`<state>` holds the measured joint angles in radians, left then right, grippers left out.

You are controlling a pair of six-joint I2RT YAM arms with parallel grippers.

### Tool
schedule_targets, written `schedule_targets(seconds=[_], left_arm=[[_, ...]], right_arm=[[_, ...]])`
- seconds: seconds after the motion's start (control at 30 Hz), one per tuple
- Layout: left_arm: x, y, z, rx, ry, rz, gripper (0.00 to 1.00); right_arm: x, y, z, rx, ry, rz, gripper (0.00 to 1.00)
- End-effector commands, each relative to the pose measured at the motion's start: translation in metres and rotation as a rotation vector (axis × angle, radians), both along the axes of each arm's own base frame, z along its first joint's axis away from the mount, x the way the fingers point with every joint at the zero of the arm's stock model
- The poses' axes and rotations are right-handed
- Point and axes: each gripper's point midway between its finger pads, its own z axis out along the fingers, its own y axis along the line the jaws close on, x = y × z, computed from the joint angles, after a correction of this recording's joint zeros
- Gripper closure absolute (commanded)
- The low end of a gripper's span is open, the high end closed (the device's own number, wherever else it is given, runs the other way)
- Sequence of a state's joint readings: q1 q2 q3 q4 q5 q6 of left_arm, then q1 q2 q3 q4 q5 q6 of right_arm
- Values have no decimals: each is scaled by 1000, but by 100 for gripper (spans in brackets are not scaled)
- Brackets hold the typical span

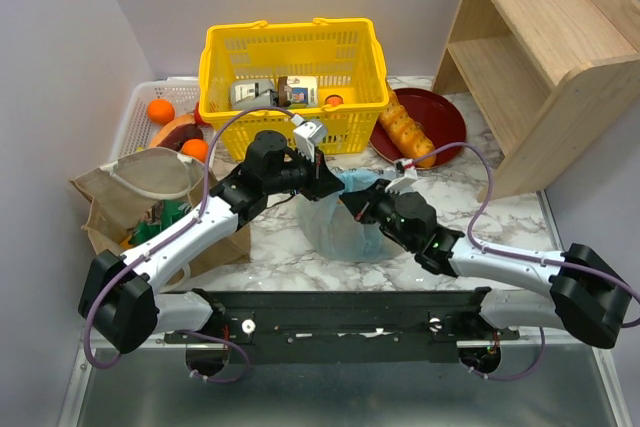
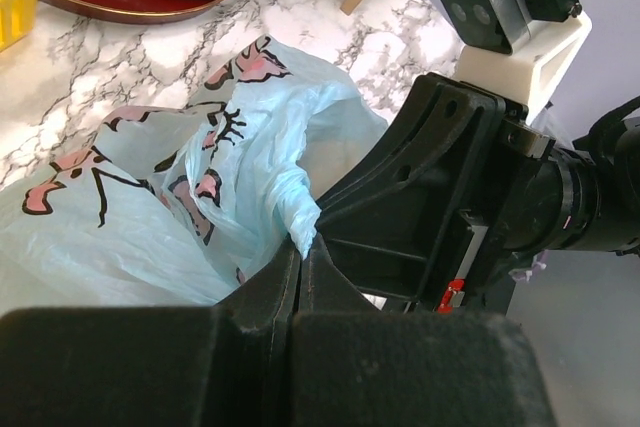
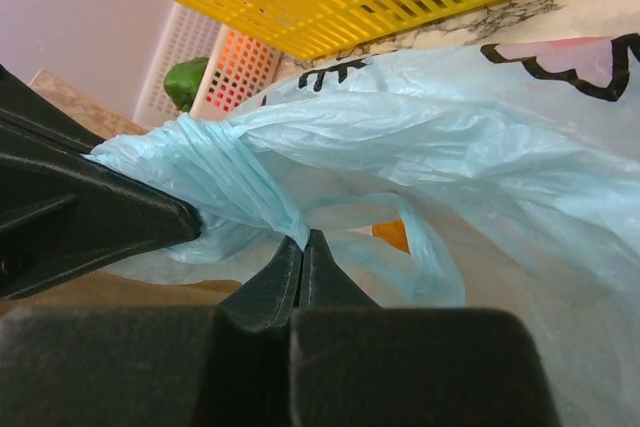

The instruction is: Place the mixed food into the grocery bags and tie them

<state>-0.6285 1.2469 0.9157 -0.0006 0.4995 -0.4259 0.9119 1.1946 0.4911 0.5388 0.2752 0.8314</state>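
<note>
**Both grippers pinched on the blue bag's twisted top**

- Found left gripper (image 1: 328, 185) with fingers pressed together, clamped on a twisted strand of the blue bag (image 1: 335, 232) at the bag's top.
- Found right gripper (image 1: 350, 199) clamped the same way on a second strand, its tip just beside the left one above the bag's mouth.
- Logged the bag standing on the marble surface (image 1: 280, 247) between the two arms.
- Glimpsed an orange lump (image 3: 395, 235) through the plastic in the right wrist view.
- Marked tan bag (image 1: 140, 177) left of it, mouth open, green packets (image 1: 165, 212) showing inside.
- Further back, noted yellow basket (image 1: 230, 67) holding cartons (image 1: 260, 94).
- Noted white crate (image 1: 135, 107) at far left with oranges (image 1: 160, 110).
- Noted bread loaf (image 1: 410, 132) on red plate (image 1: 440, 112), right of the basket.
- Noted wooden shelf (image 1: 540, 47) at far right.
</note>
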Motion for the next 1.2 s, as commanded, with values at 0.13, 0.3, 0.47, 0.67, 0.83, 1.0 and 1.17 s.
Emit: schedule_targets(seconds=[0.13,0.3,0.47,0.67,0.83,1.0,1.17], left_arm=[[-2,-4,31,-72,-76,-28,100],[-10,-6,35,-111,-42,-52,100],[-15,-4,34,-112,-28,-57,100],[-22,-8,35,-151,10,-86,100],[-23,-10,34,-171,22,-93,100],[-11,-1,33,-140,-19,-51,100],[16,19,25,-25,-85,52,100]], right_arm=[[21,-6,-29,-137,38,-116,99],[48,-16,-26,-167,-12,-268,99],[61,-17,-19,-151,-52,-326,99],[72,-18,-16,-136,-84,-386,99],[76,-17,-5,-118,-121,-403,99],[70,-11,-9,-121,-107,-342,99],[47,4,-18,-119,-33,-191,99]])
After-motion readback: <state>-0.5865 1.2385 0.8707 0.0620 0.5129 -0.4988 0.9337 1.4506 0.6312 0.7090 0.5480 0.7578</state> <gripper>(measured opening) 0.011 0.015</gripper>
